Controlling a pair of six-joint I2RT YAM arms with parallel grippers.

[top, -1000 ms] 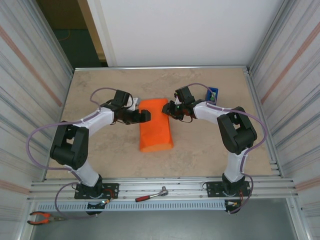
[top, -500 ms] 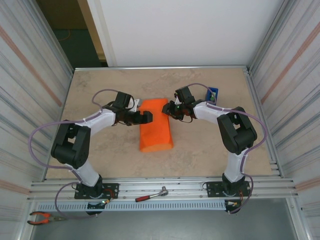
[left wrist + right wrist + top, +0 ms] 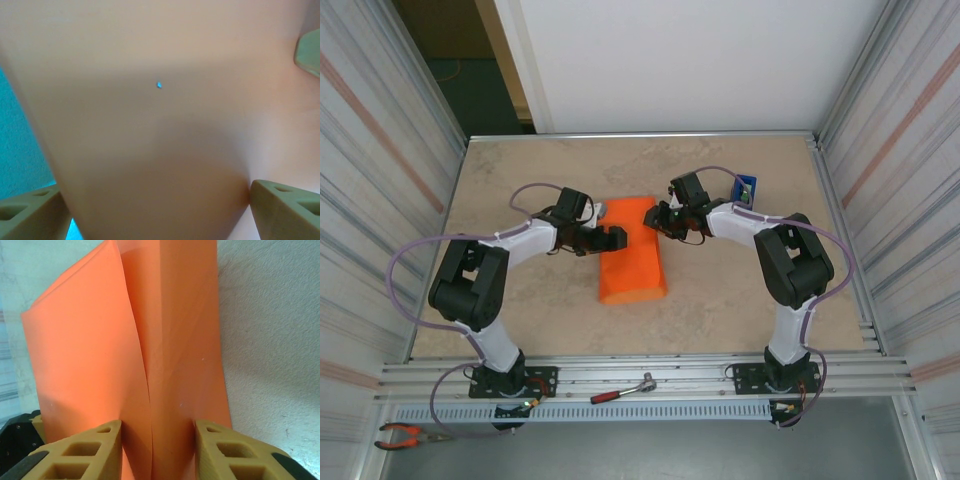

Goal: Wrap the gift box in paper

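The orange paper point(image 3: 632, 262) lies folded into a long packet in the middle of the table, and the gift box is hidden inside it. My left gripper point(image 3: 609, 238) is at the packet's left edge with one finger over the top. Its fingers stand wide apart around a pale, blurred surface point(image 3: 160, 100) that touches the right finger point(image 3: 285, 210). My right gripper point(image 3: 659, 218) is at the packet's far right corner. In the right wrist view both fingers point(image 3: 82, 450) press the folded paper point(image 3: 100, 340) from either side, where a seam runs between two overlapping flaps.
A blue tape dispenser point(image 3: 747, 187) stands at the back right, just behind the right arm. A red-handled ratchet point(image 3: 620, 390) and pliers point(image 3: 405, 435) lie on the rail in front of the arm bases. Bare beige tabletop point(image 3: 740, 290) lies right of the packet.
My left gripper has moved a little lower at the packet's left edge, its elbow swinging in. The right gripper and the paper have stayed in place.
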